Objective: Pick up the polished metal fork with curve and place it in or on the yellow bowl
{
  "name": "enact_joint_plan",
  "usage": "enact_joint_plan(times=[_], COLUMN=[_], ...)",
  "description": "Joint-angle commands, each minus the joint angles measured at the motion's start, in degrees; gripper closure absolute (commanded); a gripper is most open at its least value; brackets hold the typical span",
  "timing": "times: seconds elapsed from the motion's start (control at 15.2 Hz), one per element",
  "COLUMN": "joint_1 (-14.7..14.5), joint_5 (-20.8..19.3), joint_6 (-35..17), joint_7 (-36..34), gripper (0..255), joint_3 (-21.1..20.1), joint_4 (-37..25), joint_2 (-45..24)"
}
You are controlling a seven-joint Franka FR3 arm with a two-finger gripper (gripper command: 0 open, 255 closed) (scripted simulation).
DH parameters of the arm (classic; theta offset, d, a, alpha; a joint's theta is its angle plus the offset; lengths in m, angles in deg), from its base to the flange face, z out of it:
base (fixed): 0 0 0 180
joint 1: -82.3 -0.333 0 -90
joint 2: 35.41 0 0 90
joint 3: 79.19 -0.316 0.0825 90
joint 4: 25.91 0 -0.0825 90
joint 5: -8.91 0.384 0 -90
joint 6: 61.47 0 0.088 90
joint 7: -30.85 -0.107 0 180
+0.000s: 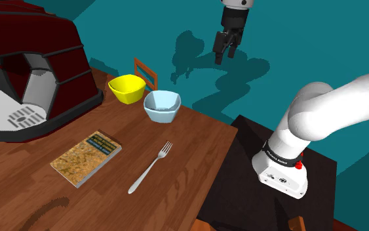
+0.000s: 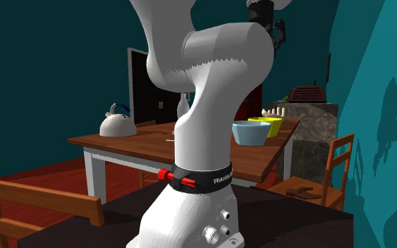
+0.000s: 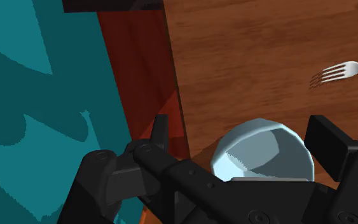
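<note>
The wooden table carries everything, and I place the rest by the blue bowl near its far edge. Well to the shoulder view's left of that bowl sits a bulky dark red machine with a grey base. A book with a speckled tan cover lies flat, nearer the camera than the blue bowl and to its left. The yellow bowl stands just beside the blue bowl on its left, upright, a little farther back. The fork lies flat on the bare wood in front of the blue bowl, apart from it, between it and the table's near edge. It is silvery and bright, with a slim handle that bends gently and widens at the end. Its four tines point up towards the blue bowl. My gripper hangs high in the air above and to the right of the blue bowl. Its fingers are spread apart, gripping nothing, and in the wrist view the blue bowl shows far below between them.
</note>
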Motion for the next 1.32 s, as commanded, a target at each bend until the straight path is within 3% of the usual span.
enact_joint_plan(times=[0.0, 0.66, 0.99, 1.25], joint_1=[0.00, 0.78, 1.18, 3.45], joint_5=[0.00, 12.53, 19.61, 23.83], joint_6=[0.00, -10.01, -17.21, -24.12], joint_7=[0.00, -31.87, -48.31, -61.57], gripper=[0, 0, 0, 0], joint_3=[0.00, -16.98, -27.63, -36.94], joint_4=[0.00, 14.45, 16.66, 15.78], joint_2=[0.00, 6.64, 3.14, -3.14])
